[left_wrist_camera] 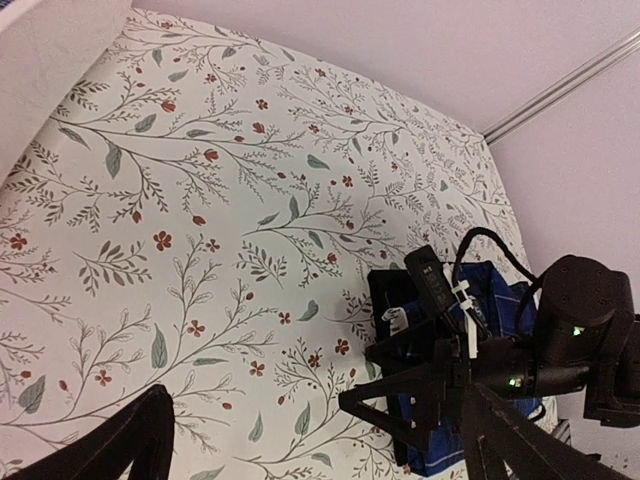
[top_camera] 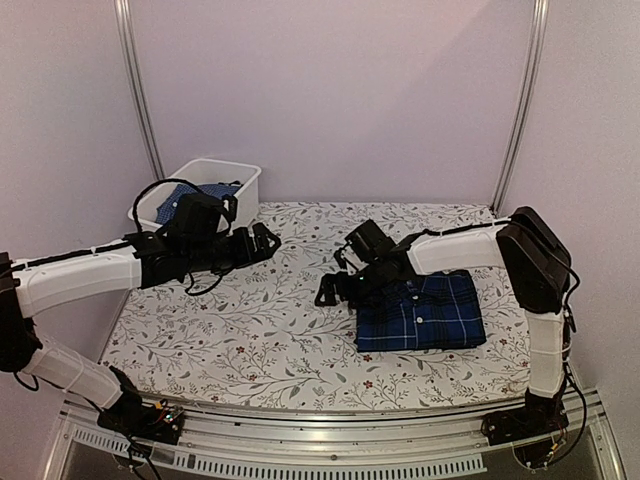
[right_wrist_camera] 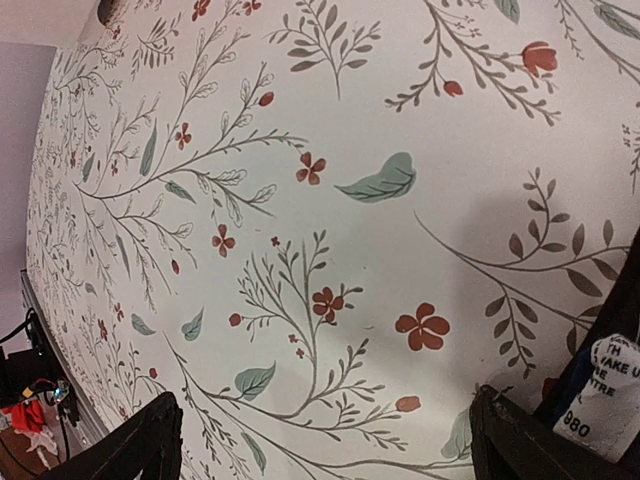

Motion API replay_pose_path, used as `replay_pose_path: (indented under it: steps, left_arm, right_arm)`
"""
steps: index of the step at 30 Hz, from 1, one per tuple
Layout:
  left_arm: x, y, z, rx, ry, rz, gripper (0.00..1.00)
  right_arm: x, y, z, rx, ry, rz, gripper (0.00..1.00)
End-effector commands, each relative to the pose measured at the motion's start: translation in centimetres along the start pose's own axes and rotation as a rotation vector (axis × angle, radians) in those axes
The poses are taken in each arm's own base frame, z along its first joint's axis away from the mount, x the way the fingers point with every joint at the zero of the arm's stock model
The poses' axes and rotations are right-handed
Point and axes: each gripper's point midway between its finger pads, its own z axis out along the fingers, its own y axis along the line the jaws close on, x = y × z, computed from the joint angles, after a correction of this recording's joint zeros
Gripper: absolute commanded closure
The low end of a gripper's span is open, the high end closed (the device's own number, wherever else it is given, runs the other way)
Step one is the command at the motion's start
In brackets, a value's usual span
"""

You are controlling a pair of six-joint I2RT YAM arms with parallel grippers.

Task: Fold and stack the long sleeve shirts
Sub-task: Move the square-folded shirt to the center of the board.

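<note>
A folded navy-and-blue plaid shirt point(top_camera: 425, 310) lies on the floral tablecloth at the right. In the left wrist view the plaid point(left_wrist_camera: 497, 288) lies beside a black cloth edge point(left_wrist_camera: 385, 292) with a white label. My right gripper point(top_camera: 332, 288) is open and empty, low over the cloth just left of the folded shirt; its fingers point(right_wrist_camera: 150, 440) stand wide apart, and the label point(right_wrist_camera: 600, 395) shows at the right edge. My left gripper point(top_camera: 268, 243) is open and empty above the table's back left, pointing towards the right gripper point(left_wrist_camera: 400, 390).
A white bin point(top_camera: 245, 180) stands at the back left with blue patterned cloth point(top_camera: 185, 200) in it. Its wall shows in the left wrist view point(left_wrist_camera: 40, 60). Metal frame posts point(top_camera: 520, 100) rise at the back corners. The floral tablecloth point(top_camera: 250, 320) covers the table.
</note>
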Motion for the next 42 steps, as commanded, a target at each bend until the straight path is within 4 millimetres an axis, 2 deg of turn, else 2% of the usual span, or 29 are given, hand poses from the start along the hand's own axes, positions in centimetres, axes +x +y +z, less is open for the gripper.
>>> replay_pose_path:
  steps: [1, 12, 17, 23, 29, 37, 42]
  left_arm:
    - [-0.5, 0.8, 0.0, -0.022, -0.012, -0.014, 0.00]
    - [-0.2, 0.6, 0.9, -0.012, 0.006, -0.029, 0.00]
    - [-0.1, 0.1, 1.6, 0.001, 0.021, -0.028, 0.00]
    - [-0.1, -0.2, 1.8, 0.010, 0.030, -0.031, 0.00]
    - [0.3, -0.2, 1.5, 0.022, 0.043, -0.029, 0.00]
    - [1.2, 0.8, 1.4, -0.005, 0.059, -0.025, 0.00]
    - [1.4, 1.1, 1.9, -0.019, 0.064, -0.026, 0.00]
  right_arm:
    - [1.3, -2.1, 0.4, 0.001, 0.020, 0.048, 0.01]
    - [2.4, -7.7, -2.6, 0.048, -0.024, 0.152, 0.01]
    - [1.7, -9.1, -4.4, 0.038, -0.066, 0.202, 0.01]
    - [1.9, -10.2, -5.1, 0.014, -0.078, 0.250, 0.01]
    - [2.3, -10.2, -5.3, -0.028, -0.074, 0.272, 0.01]
    - [3.9, -11.4, -5.2, 0.005, -0.062, 0.291, 0.01]
    - [5.3, -12.4, -6.0, 0.033, -0.070, 0.305, 0.01]
